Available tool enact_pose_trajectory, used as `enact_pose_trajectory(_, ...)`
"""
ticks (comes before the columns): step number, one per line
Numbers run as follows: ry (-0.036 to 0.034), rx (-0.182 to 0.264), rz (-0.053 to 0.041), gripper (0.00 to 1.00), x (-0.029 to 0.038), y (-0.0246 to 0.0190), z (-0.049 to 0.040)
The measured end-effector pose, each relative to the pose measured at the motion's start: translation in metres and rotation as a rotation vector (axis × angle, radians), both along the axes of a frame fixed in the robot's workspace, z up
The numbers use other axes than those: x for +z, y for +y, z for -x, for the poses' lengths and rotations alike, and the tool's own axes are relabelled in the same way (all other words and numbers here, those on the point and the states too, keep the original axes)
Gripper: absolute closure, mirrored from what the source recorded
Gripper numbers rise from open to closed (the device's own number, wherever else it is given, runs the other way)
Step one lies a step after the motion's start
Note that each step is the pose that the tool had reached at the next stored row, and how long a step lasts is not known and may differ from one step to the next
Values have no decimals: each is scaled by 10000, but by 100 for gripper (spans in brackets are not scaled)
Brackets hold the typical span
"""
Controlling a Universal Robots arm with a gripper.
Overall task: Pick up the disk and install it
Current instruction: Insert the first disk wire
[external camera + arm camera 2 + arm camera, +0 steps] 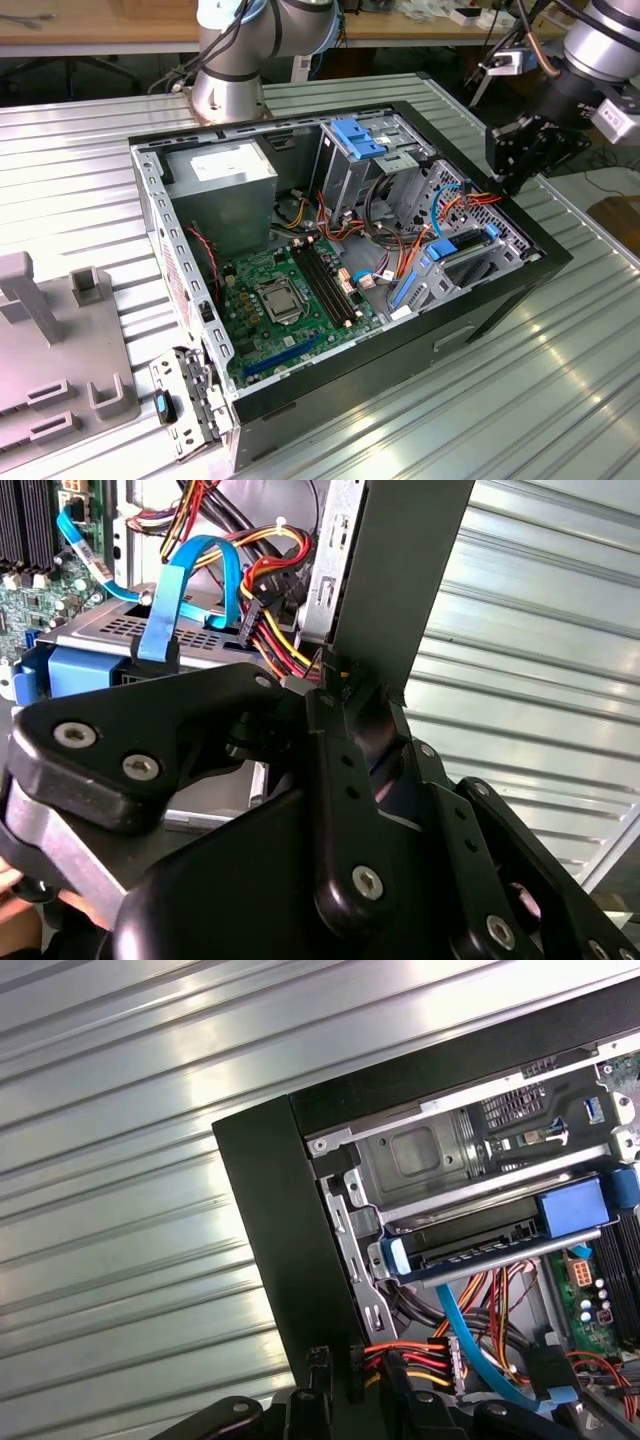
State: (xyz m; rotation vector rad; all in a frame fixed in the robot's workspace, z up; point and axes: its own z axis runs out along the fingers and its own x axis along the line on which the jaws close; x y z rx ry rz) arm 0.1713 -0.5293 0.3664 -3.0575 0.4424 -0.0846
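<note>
The disk (462,243), a grey drive in a bright blue carrier, lies inside the drive bay at the corner of the open computer case (150,200) on the exterior view's right. Both wrist views show the disk (85,670) (572,1210) sitting in the metal cage, with a blue cable running over it. My black gripper (505,180) hangs just above the case's black corner wall, beside the bay and apart from the disk. The gripper (340,685) (337,1365) has its fingertips close together with the black connector of the red, orange and yellow cable between them.
Inside the case are a grey power supply box (220,185), the green motherboard (290,295), a blue latch (357,137) and red, orange and blue cables (400,215). A grey fixture (50,350) stands on the ridged metal table (520,400). Another arm's base (230,75) rises behind the case.
</note>
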Motion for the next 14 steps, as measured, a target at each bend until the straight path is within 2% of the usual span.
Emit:
enact_pose_trajectory(5,-47,13,0,69,-8,-2,1)
enact_pose_trajectory(6,-62,18,0,76,-9,-2,2)
enact_pose_trajectory(11,-85,26,0,76,-13,-3,2)
enact_pose_trajectory(12,-88,26,2,77,-13,-3,2)
enact_pose_trajectory(13,-88,26,2,83,-13,-2,2)
enact_pose_trajectory(14,-88,26,1,83,-14,-2,2)
